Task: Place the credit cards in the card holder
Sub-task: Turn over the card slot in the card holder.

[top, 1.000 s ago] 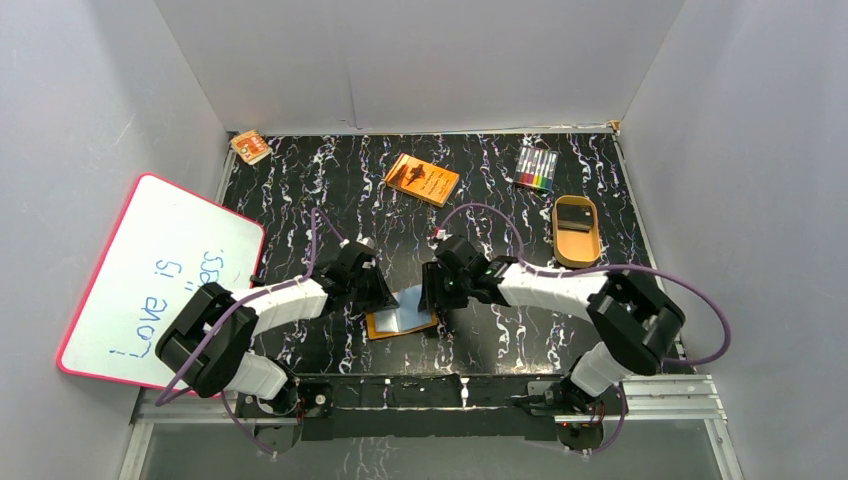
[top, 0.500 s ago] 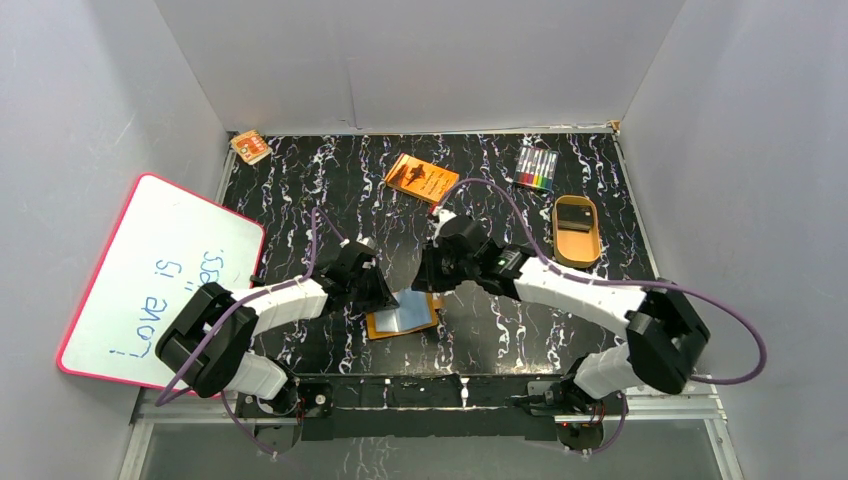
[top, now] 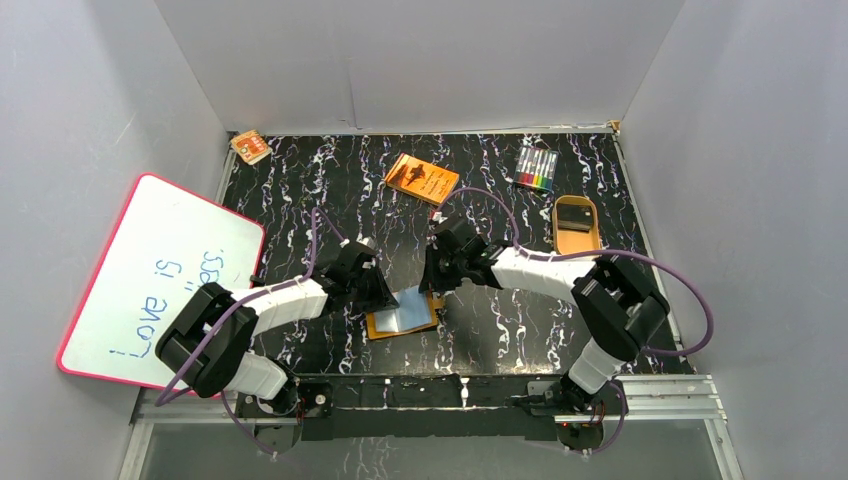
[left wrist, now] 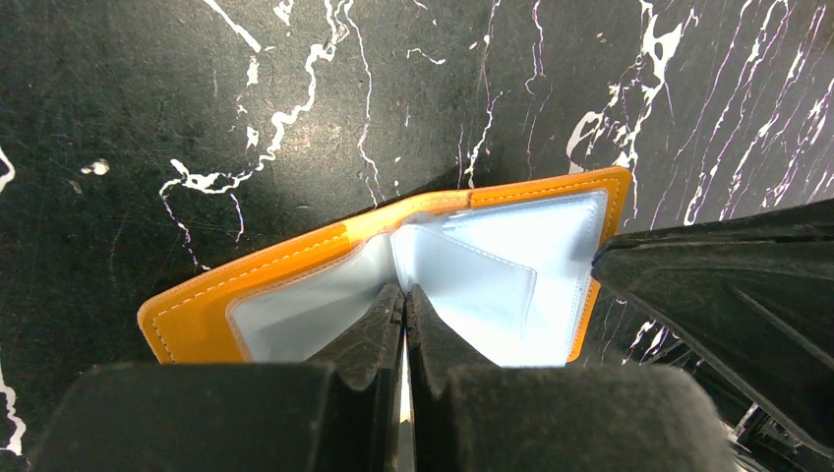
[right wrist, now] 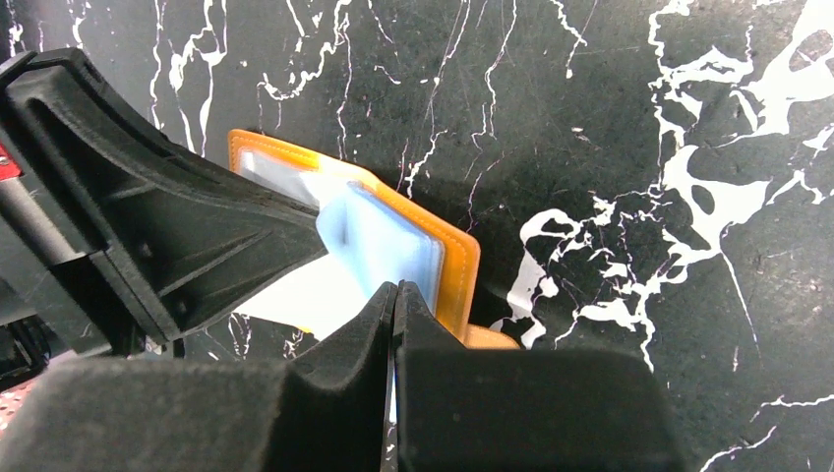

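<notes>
Card holder point(top: 400, 318) lies open between the arms. It's light, floppy leather with soft pockets, so a pocket edge looks like the spot to grab. Left gripper point(left wrist: 403, 295) and right gripper point(right wrist: 395, 290) are both pinched closed at those pockets. The thin, slick credit cards point(top: 574, 215) sit in the tray point(top: 577, 250).

Even, diffuse light is filling the overhead view, with the pale grey walls point(top: 420, 60) glowing. In the right wrist view, the pale lining of the orange-tan leather wallet point(right wrist: 454, 265) is washing out toward 7 o'clock. The black claw fingers point(right wrist: 344, 393) at 6 o'clock are blurring softly.
</notes>
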Motion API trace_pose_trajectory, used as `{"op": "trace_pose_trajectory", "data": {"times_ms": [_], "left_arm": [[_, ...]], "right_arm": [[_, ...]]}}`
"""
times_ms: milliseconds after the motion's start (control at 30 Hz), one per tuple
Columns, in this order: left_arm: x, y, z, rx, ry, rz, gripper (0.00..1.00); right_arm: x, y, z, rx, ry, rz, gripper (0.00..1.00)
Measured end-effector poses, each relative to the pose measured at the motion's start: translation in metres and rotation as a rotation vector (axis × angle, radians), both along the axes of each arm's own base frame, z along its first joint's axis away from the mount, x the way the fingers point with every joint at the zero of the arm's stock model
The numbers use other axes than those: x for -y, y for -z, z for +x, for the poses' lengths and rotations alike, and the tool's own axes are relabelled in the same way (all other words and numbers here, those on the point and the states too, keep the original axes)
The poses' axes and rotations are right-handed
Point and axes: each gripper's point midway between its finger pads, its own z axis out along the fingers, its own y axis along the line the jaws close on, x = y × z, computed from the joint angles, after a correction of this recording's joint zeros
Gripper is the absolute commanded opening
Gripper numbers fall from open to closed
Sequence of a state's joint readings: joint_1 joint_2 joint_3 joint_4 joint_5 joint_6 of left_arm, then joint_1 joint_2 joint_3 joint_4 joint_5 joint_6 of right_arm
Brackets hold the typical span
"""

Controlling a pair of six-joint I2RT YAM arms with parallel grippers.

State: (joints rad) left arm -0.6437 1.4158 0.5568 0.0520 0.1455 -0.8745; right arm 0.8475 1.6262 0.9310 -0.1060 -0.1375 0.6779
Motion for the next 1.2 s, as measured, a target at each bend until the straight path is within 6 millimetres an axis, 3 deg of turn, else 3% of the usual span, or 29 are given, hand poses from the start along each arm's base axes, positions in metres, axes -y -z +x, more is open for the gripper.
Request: {"op": "trace_pose_trajectory", "data": {"times_ms": [467, 667, 1067, 1200], "left_arm": [[0.000, 0.000, 0.000, -0.001, 0.000, 0.001, 0.00], [-0.004, -0.001, -0.005, -0.013, -0.002, 0.014, 0.12], [-0.015, -0.004, -0.012, -0.040, 0.002, 0.072, 0.17], [-0.016, -0.004, -0.013, -0.043, 0.001, 0.077, 0.26]], "right_arm": [[-0.006, 0.024, -0.006, -0.052, -0.046, -0.009, 0.10], [-0.011, 0.028, -0.012, -0.076, -0.087, 0.010, 0.12], [-0.024, 0.023, -0.027, -0.087, -0.170, 0.042, 0.16], [-0.025, 0.023, -0.028, -0.084, -0.176, 0.042, 0.18]]}}
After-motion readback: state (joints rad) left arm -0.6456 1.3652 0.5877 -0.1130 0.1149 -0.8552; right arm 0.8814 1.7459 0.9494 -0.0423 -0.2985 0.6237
